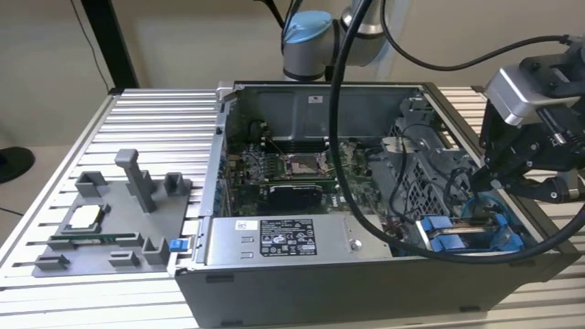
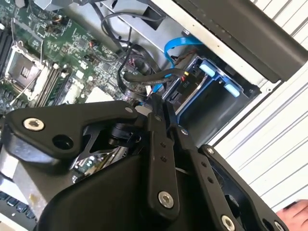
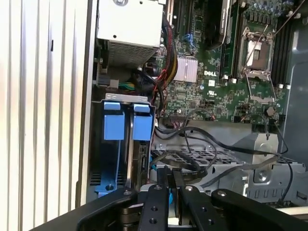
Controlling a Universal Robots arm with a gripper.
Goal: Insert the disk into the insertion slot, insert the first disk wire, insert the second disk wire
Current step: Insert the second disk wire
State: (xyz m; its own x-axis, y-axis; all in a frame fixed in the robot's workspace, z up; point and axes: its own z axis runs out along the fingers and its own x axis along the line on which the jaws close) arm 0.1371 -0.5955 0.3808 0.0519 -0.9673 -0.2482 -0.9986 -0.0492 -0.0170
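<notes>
One arm works inside the open computer case (image 1: 366, 274), which lies on the slatted surface (image 1: 155, 130). You will find the disk (image 3: 124, 126), clipped in its blue frame, already seated in the drive bay at the case corner on the exterior view's right, next to the power-supply box (image 1: 279, 241). In both wrist views the blue frame tabs stand at the mouth of the bay.

The gripper (image 2: 161, 108) hangs low over the cable bundle beside the bay. In both wrist views its fingers (image 3: 172, 185) are drawn close together, pinched on what appears to be a dark cable end; you cannot confirm from these views which wire it is. A blue data cable (image 2: 180, 43) loops above the disk.

Hazards from this position:
- Loose black wires (image 3: 211, 149) cross the approach path. A finger may snag one and drag it off the motherboard (image 3: 226, 91).
- A narrow pinch gives weak hold; the connector may rotate and meet the disk port at an angle.
- Side force on a skewed connector may bend its contacts or unseat the disk.
- The bay wall stands just beside the fingers; a lateral drift may strike it.
</notes>
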